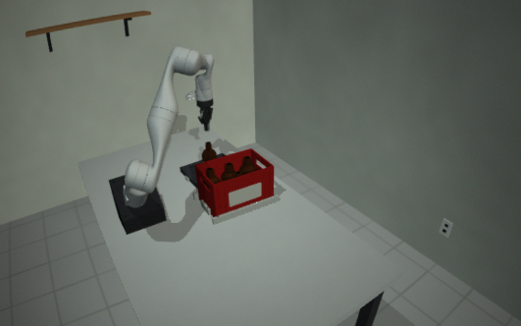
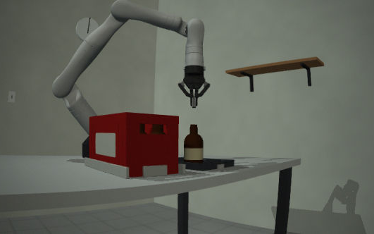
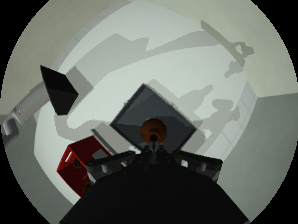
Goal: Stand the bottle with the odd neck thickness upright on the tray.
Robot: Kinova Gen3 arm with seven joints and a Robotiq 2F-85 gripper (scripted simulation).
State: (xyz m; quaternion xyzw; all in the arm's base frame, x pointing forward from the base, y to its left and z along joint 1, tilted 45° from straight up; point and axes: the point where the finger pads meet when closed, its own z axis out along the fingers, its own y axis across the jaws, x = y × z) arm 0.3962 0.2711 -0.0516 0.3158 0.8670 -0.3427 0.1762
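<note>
Pincer (image 2: pixel 194 104) closed empty, above bottle (image 2: pixel 193 144).

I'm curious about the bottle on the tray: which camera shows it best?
The exterior view: the brown bottle stands upright, label showing, on the dark tray. The top view shows only its upper part behind the red crate; the wrist view shows just its shoulder and neck from above.

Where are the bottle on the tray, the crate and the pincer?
bottle (image 2: pixel 193 142): exterior view, brown shoulder above its label.
crate (image 2: pixel 134 148): exterior view, red side wall.
pincer (image 2: pixel 194 103): exterior view, shut fingertips.
</note>
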